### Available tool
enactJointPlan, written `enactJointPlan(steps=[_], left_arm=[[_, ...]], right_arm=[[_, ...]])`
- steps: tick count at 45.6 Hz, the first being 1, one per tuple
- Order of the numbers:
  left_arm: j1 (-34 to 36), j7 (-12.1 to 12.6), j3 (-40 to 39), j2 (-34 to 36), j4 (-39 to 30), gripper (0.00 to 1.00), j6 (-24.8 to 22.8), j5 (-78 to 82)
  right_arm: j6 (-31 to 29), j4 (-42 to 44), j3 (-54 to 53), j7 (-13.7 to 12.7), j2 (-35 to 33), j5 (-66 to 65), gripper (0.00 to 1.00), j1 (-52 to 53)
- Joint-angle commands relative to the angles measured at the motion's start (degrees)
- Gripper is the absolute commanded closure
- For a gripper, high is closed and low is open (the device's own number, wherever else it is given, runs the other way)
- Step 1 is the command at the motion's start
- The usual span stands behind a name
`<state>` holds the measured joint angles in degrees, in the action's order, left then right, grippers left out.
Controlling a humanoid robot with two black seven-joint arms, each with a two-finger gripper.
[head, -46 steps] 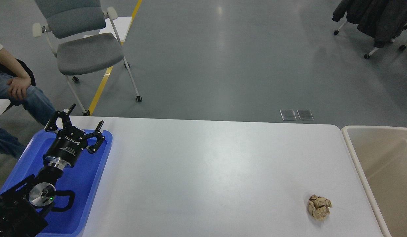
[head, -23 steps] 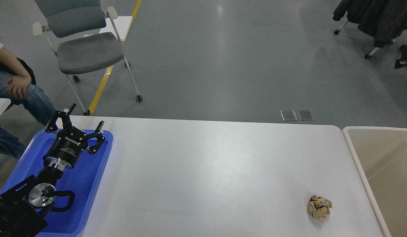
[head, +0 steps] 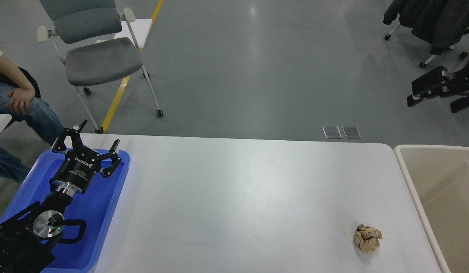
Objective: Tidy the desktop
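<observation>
The white desktop [head: 238, 189] fills the middle of the head view. A crumpled brown paper ball [head: 367, 238] lies on it near the front right. My left gripper [head: 100, 133] is open and empty, held above the far end of the blue tray [head: 94, 212] at the desktop's left end. My right gripper [head: 431, 105] comes in at the right edge, above the floor beyond the beige bin [head: 413, 189]. Its two black fingers stand apart with nothing between them. It is far from the paper ball.
The beige bin stands against the desktop's right end. A grey office chair [head: 98, 57] stands on the floor behind the table's left side. A seated person [head: 18, 102] is at the far left. A coat hangs on a chair [head: 428, 22] at the back right.
My right gripper has come into view at the right edge and moved left. The left arm, the paper ball and the tray have not moved.
</observation>
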<state>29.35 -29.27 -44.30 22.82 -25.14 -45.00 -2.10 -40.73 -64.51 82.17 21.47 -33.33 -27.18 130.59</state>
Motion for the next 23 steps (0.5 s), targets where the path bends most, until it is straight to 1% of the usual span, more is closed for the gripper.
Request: enactJointPlan(steps=[1,5,14,23], left_arm=[[0.0,0.0,0.0,0.0,0.0,0.01,0.0,0.0],[0.0,0.0,0.0,0.0,0.0,0.01,0.0,0.0],[0.0,0.0,0.0,0.0,0.0,0.01,0.0,0.0],[0.0,0.0,0.0,-0.1,0.0,0.01,0.0,0.0]], right_arm=[[-1.9,-5.7,1.4,0.0,4.0,0.3,0.0,2.7],[-4.3,-7.2,1.9,0.0,4.3,0.2,0.0,3.4],[-4.3,-10.1,0.9,0.0,6.0,0.1,0.0,3.6],[-4.3,-11.2,0.1,-0.1,7.1,0.0,0.0,2.4]])
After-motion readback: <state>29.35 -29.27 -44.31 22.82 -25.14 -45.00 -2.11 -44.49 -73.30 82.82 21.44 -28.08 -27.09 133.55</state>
